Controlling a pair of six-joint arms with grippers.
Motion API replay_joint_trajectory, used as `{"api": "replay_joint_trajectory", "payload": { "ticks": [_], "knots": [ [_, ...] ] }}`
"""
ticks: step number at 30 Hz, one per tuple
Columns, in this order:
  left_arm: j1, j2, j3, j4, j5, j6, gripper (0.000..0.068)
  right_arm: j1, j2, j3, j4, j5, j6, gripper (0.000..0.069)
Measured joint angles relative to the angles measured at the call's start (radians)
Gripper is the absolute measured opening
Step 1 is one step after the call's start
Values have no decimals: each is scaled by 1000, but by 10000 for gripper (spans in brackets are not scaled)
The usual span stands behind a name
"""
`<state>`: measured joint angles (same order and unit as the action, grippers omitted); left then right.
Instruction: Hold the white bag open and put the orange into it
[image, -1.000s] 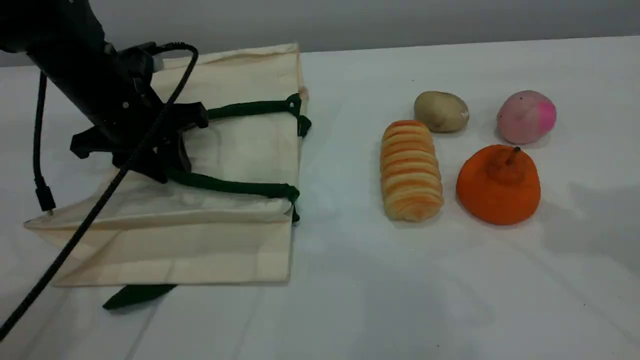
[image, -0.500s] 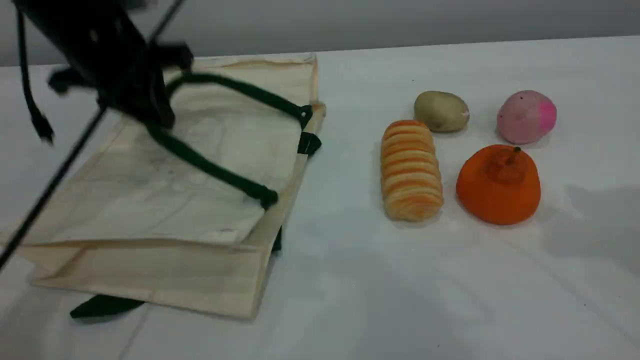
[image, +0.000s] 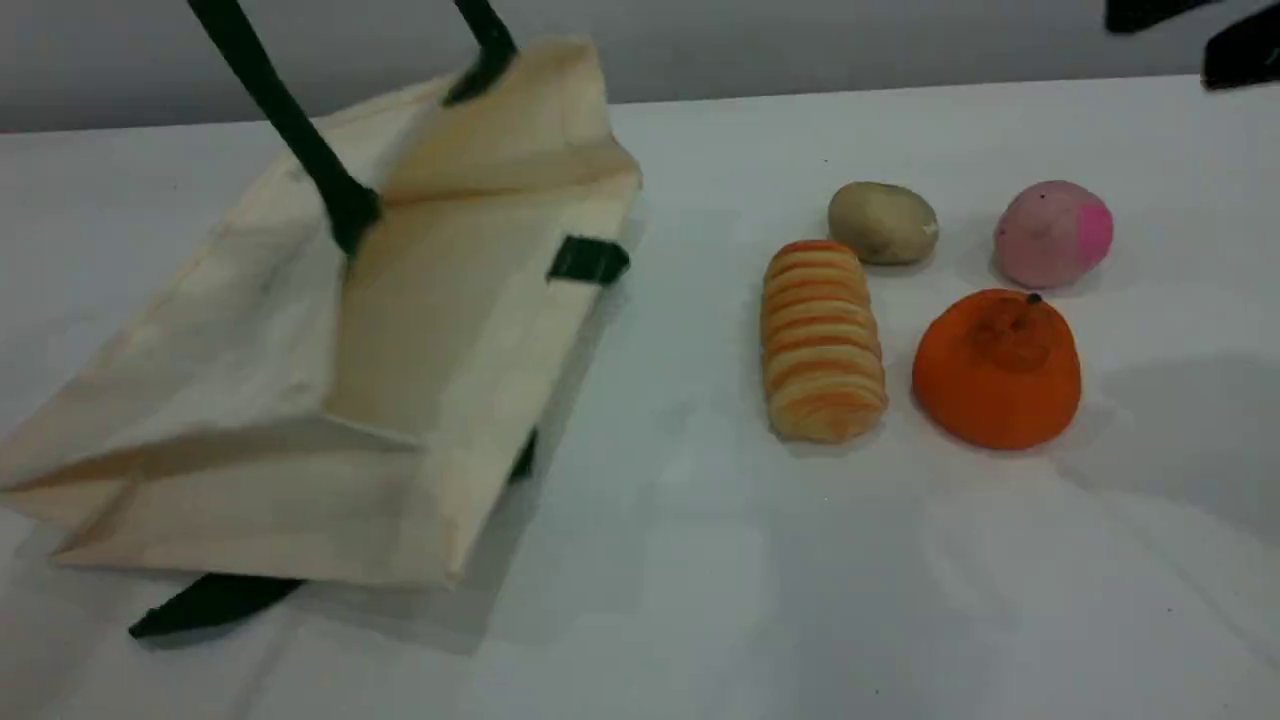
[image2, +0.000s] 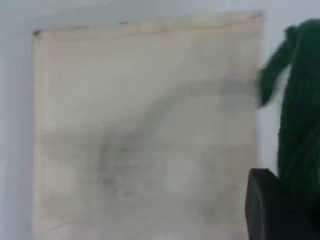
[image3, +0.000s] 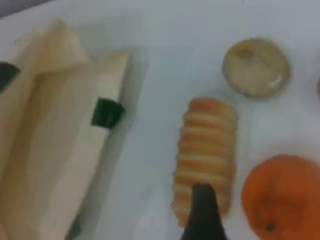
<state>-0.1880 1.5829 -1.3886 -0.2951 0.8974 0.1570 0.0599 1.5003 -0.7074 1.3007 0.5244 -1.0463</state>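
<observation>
White bag (image: 300, 400) lifted by its green rope handle (image: 290, 125), mouth gaping toward the food; left hand (image2: 272, 210) clamped on that handle. Orange (image: 997, 368) untouched on the table (image: 700, 600), beside the striped bread roll (image: 822, 340). Right hand (image3: 202, 212) open above, grasp and drop-in pending.

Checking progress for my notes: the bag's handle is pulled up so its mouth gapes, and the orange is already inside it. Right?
Not quite. The white bag is lifted by its green handle, but the orange sits on the table beside the striped bread roll, as the scene view shows.
</observation>
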Motion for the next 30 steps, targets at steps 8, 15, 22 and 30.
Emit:
{"api": "replay_joint_trajectory", "payload": {
  "ticks": [8, 15, 22, 30],
  "knots": [
    [-85, -73, -47, -17, 82, 46, 67, 117, 101, 0, 117, -73, -155, 498],
    [-115, -73, -123, -25, 168, 46, 66, 123, 108, 1, 115, -171, -171, 498],
    [-126, -72, -132, -16, 200, 45, 66, 123, 110, 1, 110, -175, -193, 497],
    [-126, -86, -132, -11, 226, 46, 66, 176, 204, 1, 110, -182, -218, 497]
  ]
}}
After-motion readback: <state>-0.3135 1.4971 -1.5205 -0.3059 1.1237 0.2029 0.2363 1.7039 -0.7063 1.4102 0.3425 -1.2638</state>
